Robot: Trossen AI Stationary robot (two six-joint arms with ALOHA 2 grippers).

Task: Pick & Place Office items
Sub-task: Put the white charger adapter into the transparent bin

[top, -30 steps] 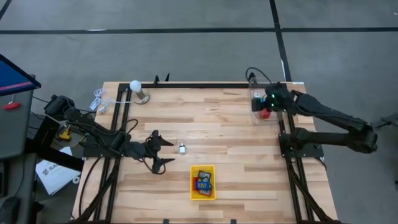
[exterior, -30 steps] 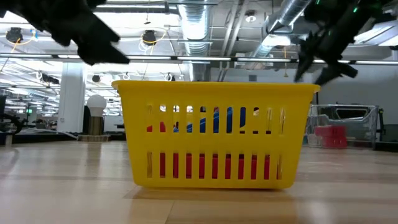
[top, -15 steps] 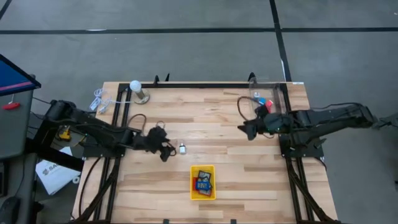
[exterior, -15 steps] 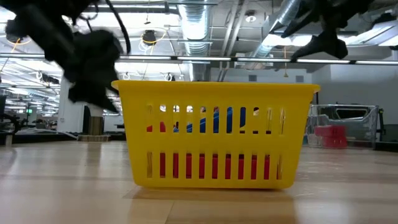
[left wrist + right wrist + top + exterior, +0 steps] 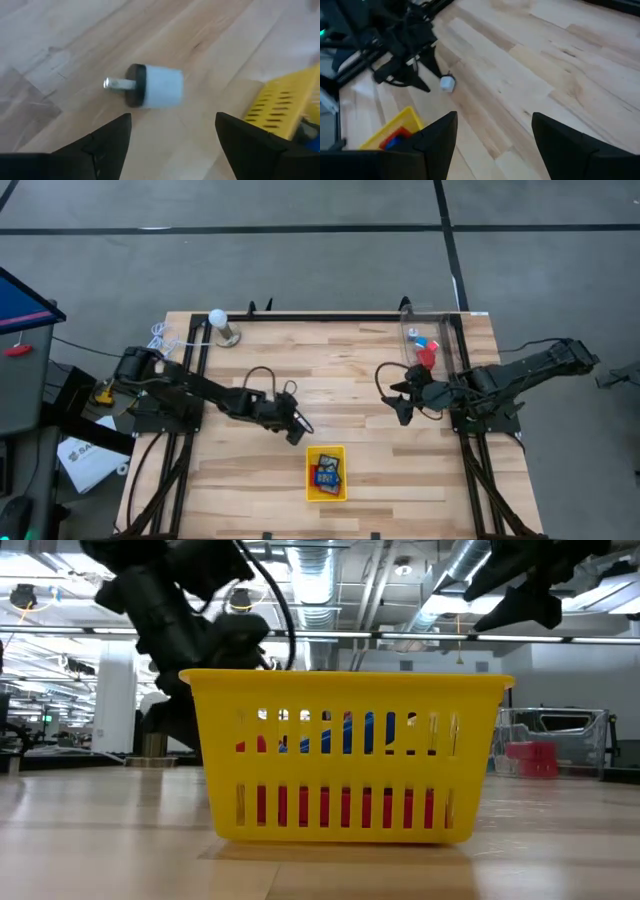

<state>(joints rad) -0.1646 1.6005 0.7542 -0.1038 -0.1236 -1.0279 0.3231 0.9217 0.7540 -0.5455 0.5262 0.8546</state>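
A small white cylindrical piece [image 5: 159, 87] with a black ring and a metal pin lies on its side on the wooden table, just left of the yellow tray [image 5: 311, 472]. My left gripper [image 5: 293, 430] is open and hovers over the piece, with its fingers [image 5: 105, 140] on either side and not touching it. In the high view the gripper hides the piece. My right gripper [image 5: 400, 406] is open and empty above the table's right middle. In its wrist view the piece [image 5: 447, 83] shows next to the left gripper [image 5: 407, 75]. The tray holds several red and blue items [image 5: 326, 474].
A clear bin [image 5: 428, 345] with red and blue pieces stands at the table's far right edge. A white ball on a metal stand [image 5: 220, 320] stands at the far left corner. The yellow tray [image 5: 350, 755] fills the middle of the low view. Bare wood lies between the arms.
My left gripper has gone toward the table's right edge and a little toward the near edge, turning, and now stands over the white piece. My right gripper has left the clear bin and gone toward the table's near edge and left, out over the bare wood.
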